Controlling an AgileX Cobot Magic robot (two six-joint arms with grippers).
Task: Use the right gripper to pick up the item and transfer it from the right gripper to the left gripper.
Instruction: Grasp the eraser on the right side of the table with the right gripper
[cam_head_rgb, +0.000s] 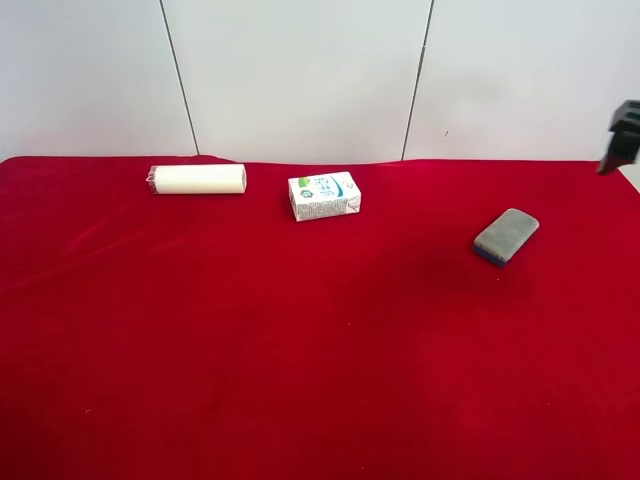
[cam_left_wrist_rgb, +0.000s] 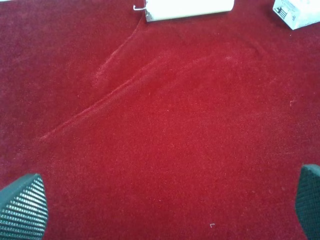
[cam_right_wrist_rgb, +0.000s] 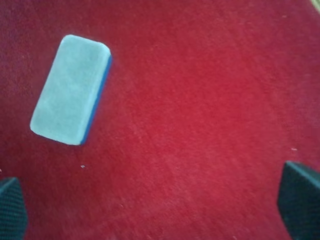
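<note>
Grey felt pad with blue base (cam_right_wrist_rgb: 70, 89) lies flat on red cloth surface (cam_head_rgb: 300, 350), untouched, near wide-open empty right end effector (cam_right_wrist_rgb: 155, 207); left end effector (cam_left_wrist_rgb: 165, 205) equally spread, empty; print on white carton (cam_head_rgb: 324, 195) unreadable, cream cylinder roll (cam_head_rgb: 198, 179) near it.

Right gripper (cam_right_wrist_rgb: 155, 207) is pointing down, fingertips (cam_right_wrist_rgb: 300, 207) spread wide, holding nothing. Left gripper (cam_left_wrist_rgb: 165, 205) is tilted, facing more forward than down, jaws wide apart, empty. Only a black tip of the arm at the exterior high view's right (cam_head_rgb: 624, 136) is showing, around 2 o'clock in that view.
</note>
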